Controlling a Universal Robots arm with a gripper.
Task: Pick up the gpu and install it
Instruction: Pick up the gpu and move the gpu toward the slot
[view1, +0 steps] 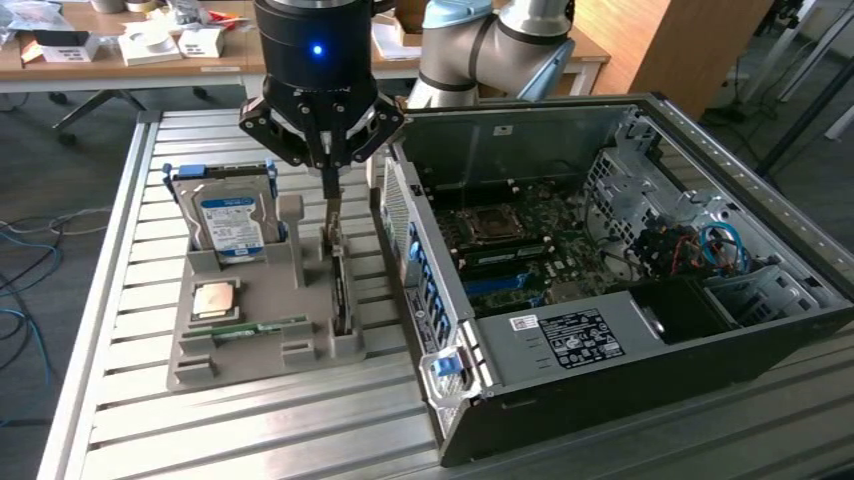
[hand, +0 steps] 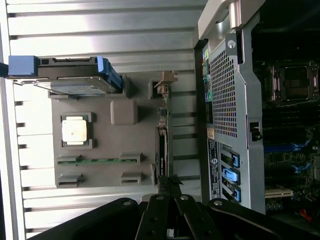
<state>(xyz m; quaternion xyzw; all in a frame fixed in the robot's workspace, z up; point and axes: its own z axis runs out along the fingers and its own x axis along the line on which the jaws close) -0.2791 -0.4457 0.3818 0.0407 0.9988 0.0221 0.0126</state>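
The case (view1: 561, 135) on the right lies open, and the gpu (view1: 342, 290) is not yet installed. It stands on edge in the tray (view1: 267, 290) just left of the case. The gripper (view1: 328, 195) hangs over the gpu with fingers closed together at its top edge; they do not pinch it.

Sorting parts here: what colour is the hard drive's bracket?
Blue bracket, clearest in the wrist view.

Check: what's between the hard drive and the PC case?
The gpu, standing on edge in the gray tray, under the claw; exterior view shows it.
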